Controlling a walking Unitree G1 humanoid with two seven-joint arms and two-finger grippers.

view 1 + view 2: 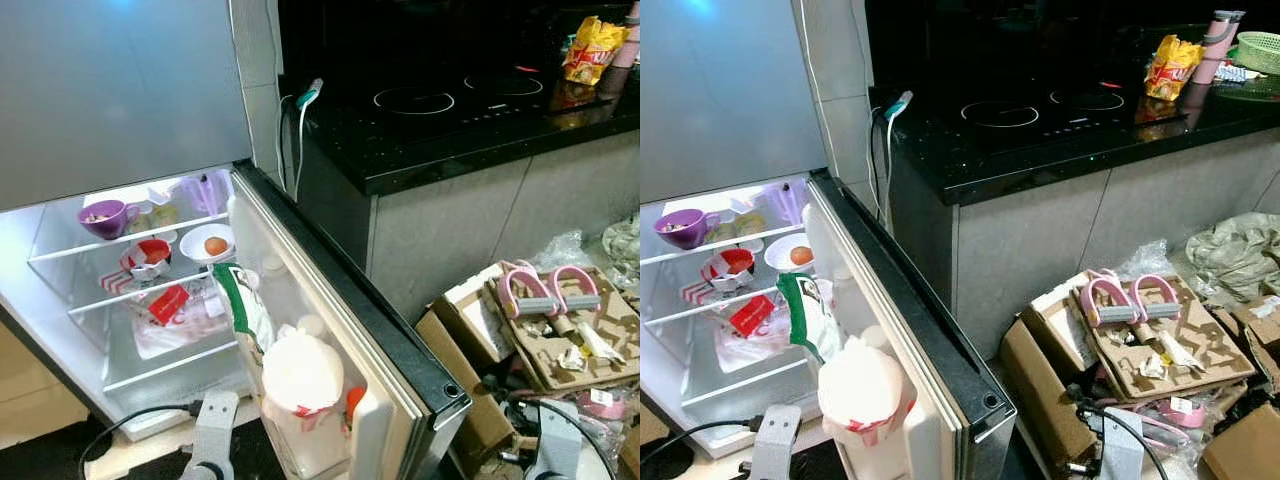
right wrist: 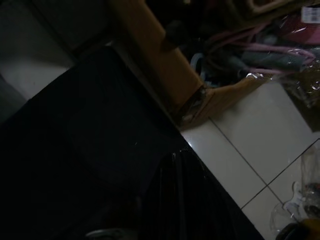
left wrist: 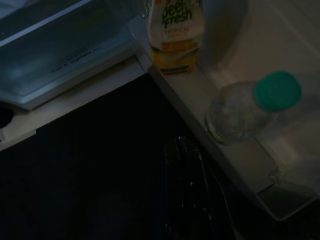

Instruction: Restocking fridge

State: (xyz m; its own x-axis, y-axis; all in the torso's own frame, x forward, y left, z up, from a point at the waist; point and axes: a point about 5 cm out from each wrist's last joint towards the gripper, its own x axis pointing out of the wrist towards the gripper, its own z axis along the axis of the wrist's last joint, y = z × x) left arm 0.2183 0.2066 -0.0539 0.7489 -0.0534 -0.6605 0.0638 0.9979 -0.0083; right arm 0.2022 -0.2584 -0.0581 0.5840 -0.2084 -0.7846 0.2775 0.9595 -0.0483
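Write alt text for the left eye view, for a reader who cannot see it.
An open fridge shows a purple cup on the top glass shelf and a white bowl holding an egg below, beside a black induction hob and cardboard boxes.

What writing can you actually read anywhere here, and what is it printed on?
"fresh": on the juice bottle standing in the fridge door rack; the word above it reads "peel", the small line beneath is blurred.
Yellow snack bag on the counter: red lettering, too blurred to read.
Red packet on the fridge shelf: print too small to read.
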